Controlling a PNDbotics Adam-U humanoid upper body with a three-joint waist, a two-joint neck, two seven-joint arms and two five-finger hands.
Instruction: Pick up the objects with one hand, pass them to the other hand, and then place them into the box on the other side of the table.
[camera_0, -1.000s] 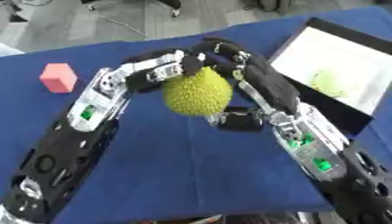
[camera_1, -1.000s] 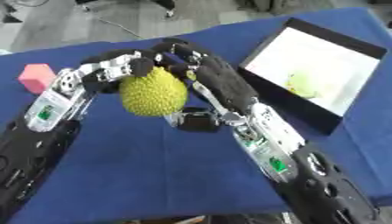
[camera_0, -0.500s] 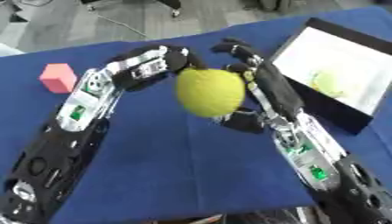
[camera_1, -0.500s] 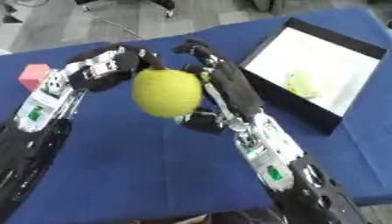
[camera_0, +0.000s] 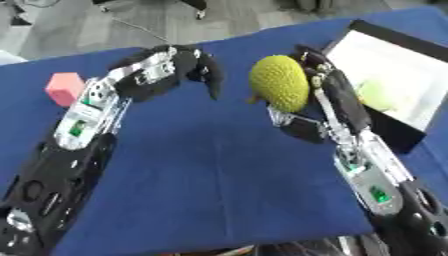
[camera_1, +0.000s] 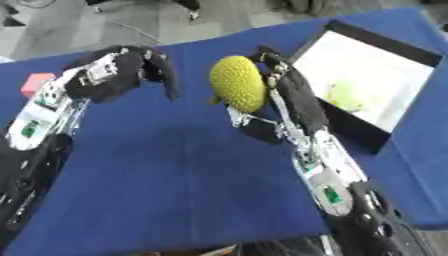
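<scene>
Now the right hand (camera_0: 328, 95) holds the bumpy yellow-green fruit (camera_0: 280, 83) above the blue table (camera_0: 201, 170), fingers curled behind it and mostly hidden, thumb beneath. Just beside it, the left hand (camera_0: 171, 70) hangs apart with fingers drooping, holding nothing. A blurred greenish thing (camera_1: 346, 97), perhaps another fruit, lies in the box (camera_1: 354, 127). Far left sits a pink block (camera_0: 64, 89).
</scene>
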